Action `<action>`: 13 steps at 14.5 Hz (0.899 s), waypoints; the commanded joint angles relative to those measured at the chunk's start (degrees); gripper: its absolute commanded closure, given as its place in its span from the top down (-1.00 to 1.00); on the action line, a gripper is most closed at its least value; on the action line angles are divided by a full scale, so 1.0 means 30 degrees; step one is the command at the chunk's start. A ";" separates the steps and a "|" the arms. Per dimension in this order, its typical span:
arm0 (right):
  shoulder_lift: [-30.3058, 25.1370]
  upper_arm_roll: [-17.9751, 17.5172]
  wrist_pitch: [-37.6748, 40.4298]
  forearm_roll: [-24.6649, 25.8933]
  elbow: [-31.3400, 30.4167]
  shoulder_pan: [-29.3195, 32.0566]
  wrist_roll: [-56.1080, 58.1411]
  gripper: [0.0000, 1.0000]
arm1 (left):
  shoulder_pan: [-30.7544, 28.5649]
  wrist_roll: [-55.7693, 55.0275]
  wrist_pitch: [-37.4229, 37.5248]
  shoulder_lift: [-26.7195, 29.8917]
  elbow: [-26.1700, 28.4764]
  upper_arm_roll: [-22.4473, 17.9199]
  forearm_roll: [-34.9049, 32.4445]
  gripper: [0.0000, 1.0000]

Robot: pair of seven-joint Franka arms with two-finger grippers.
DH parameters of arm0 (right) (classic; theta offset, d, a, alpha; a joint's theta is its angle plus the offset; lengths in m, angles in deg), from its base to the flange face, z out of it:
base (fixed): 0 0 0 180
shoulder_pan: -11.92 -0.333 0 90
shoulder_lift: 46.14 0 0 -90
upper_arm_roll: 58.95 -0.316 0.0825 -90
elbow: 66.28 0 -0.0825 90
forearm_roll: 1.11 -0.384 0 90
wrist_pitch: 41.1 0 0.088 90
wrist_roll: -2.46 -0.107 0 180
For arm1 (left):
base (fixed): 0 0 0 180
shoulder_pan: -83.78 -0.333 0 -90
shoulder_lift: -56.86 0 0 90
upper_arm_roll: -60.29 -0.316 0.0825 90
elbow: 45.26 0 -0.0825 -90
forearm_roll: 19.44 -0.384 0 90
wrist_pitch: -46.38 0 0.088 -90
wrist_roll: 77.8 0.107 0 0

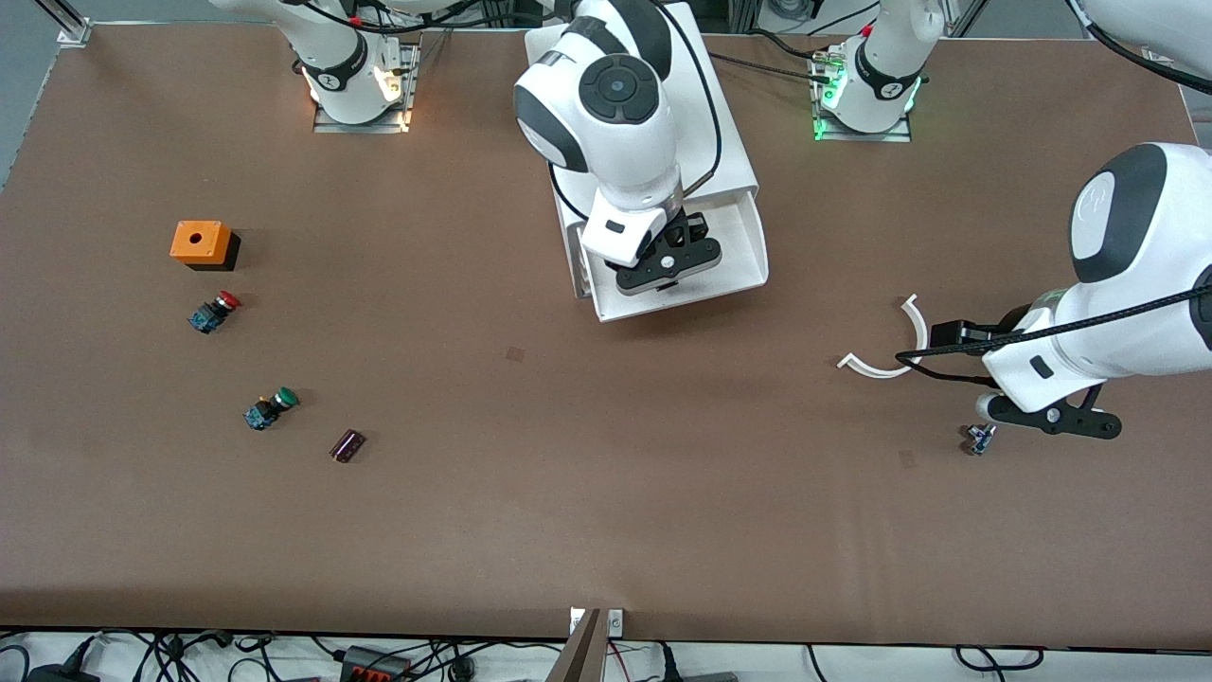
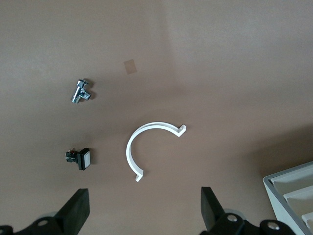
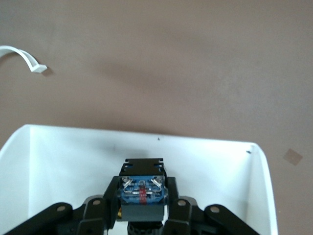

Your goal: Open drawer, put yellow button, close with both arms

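Right gripper (image 1: 668,268) over the open drawer (image 1: 743,256), pinching the yellow button (image 3: 142,196) between its fingers. Left gripper (image 2: 144,210) spread wide, waiting above the table (image 1: 606,493) near a white clip (image 2: 146,147).

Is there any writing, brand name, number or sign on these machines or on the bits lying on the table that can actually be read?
None can be read.
Round marks on the white robot arm bases: logo-like, not legible.
Blue-grey block base of the yellow button, held in the right gripper over the open white plastic drawer: a red stripe and metal screws, no readable characters.
Orange box with a hole: no text.
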 commanded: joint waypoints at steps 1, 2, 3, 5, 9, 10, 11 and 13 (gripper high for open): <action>0.0400 0.0157 0.0803 0.0297 0.0787 -0.0376 -0.0523 -1.00 | -0.0064 -0.0262 0.0084 -0.0003 -0.0077 0.0061 0.0301 1.00; 0.0400 0.0127 0.0832 0.0268 0.0787 -0.0405 -0.0552 -1.00 | -0.0064 -0.0262 0.0084 -0.0003 -0.0048 0.0061 0.0417 1.00; 0.0429 0.0098 0.0803 0.0267 0.0787 -0.0434 -0.0553 -1.00 | -0.0064 -0.0291 0.0113 -0.0003 -0.0019 0.0061 0.0535 1.00; 0.0632 0.0010 0.0745 0.0238 0.0787 -0.0493 -0.0902 -1.00 | -0.0006 -0.0466 0.0113 -0.0003 0.0040 0.0061 0.0682 1.00; 0.1043 0.0010 0.0453 0.0238 0.0787 -0.0669 -0.1166 -1.00 | 0.0258 -0.1548 0.0113 -0.0003 0.0070 0.0061 0.0711 1.00; 0.1160 0.0010 0.0452 0.0238 0.0787 -0.0669 -0.1342 -1.00 | 0.0258 -0.1551 0.0113 -0.0003 0.0070 0.0090 0.0712 1.00; 0.1161 0.0039 0.0452 0.0267 0.0787 -0.0756 -0.1692 -1.00 | 0.0258 -0.1551 0.0113 -0.0003 0.0070 0.0090 0.0712 1.00; 0.1161 0.0156 0.0423 0.0267 0.0816 -0.0757 -0.2105 0.49 | 0.0258 -0.1551 0.0142 -0.0003 0.0041 0.0061 0.0712 1.00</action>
